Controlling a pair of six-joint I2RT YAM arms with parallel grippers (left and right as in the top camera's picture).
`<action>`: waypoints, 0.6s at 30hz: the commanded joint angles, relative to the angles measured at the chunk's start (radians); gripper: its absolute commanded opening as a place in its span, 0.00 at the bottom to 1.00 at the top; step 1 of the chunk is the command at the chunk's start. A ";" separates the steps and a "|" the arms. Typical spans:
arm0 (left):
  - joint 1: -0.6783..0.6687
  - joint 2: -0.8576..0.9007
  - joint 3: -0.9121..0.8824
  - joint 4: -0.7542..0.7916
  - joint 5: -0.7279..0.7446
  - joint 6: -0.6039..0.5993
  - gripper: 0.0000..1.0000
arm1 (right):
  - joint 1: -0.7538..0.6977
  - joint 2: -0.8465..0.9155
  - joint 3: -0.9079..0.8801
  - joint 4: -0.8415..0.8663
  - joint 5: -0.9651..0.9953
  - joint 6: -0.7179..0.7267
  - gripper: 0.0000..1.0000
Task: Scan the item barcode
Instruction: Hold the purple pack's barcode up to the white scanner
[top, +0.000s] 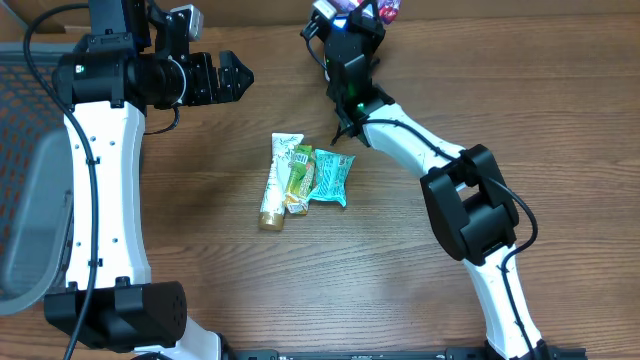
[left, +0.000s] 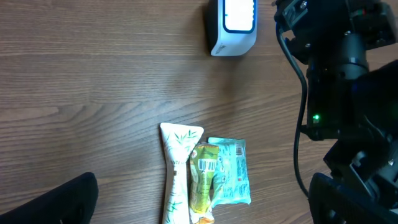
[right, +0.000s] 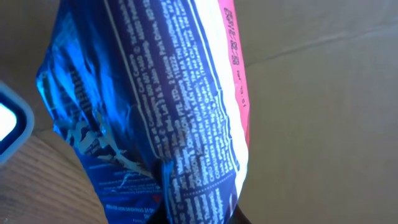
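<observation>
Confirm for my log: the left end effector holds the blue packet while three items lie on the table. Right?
No. The right end effector holds the blue packet, as the right wrist view shows; the left end effector is open and empty. As stated, three items lie on the table.

Crinkled foil packet (right: 174, 112), blue with a white and pink band of fine print, held upright off the desk near the white scanner (left: 235, 25), whose window is lit
</observation>
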 joint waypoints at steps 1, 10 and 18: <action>-0.006 0.003 0.000 0.002 -0.006 -0.006 1.00 | -0.014 0.004 0.018 -0.045 -0.020 0.096 0.04; -0.006 0.003 0.000 0.002 -0.006 -0.006 1.00 | 0.002 -0.023 0.020 0.171 0.103 0.102 0.04; -0.006 0.003 0.000 0.001 -0.006 -0.006 1.00 | 0.042 -0.192 0.019 0.003 0.229 0.204 0.03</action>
